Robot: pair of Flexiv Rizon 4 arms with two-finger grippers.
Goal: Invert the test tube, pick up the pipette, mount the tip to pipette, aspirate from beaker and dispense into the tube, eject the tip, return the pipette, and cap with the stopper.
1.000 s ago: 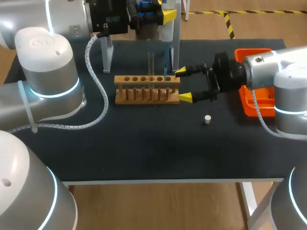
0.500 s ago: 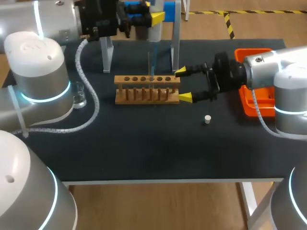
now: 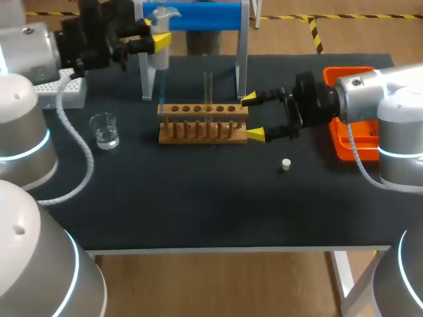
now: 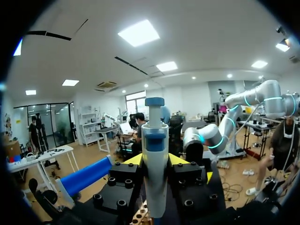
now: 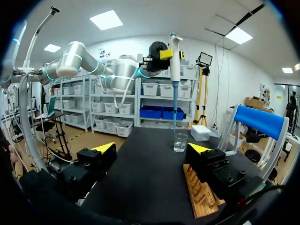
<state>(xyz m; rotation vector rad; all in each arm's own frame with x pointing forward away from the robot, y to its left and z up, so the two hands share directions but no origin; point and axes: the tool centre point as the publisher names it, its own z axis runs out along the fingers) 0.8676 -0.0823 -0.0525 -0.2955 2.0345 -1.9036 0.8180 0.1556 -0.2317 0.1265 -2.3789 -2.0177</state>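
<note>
1. Since a second ago, my left arm has carried the pipette [image 3: 158,58] away from above the rack [image 3: 201,123], leftward to the stand [image 3: 198,14], nearer the beaker [image 3: 104,130].
2. Danger: lowered off-centre, its tip could knock the beaker's rim, tipping it.
3. Left jaws pinch the pipette's body, upright between them; right jaws stand spread at the rack's end.

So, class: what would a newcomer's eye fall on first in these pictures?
The white and blue pipette, held upright in the left gripper at the table's rear left. Then the right gripper, open at the right end of the wooden rack, which holds one glass test tube. A small white stopper lies alone nearby.
</note>
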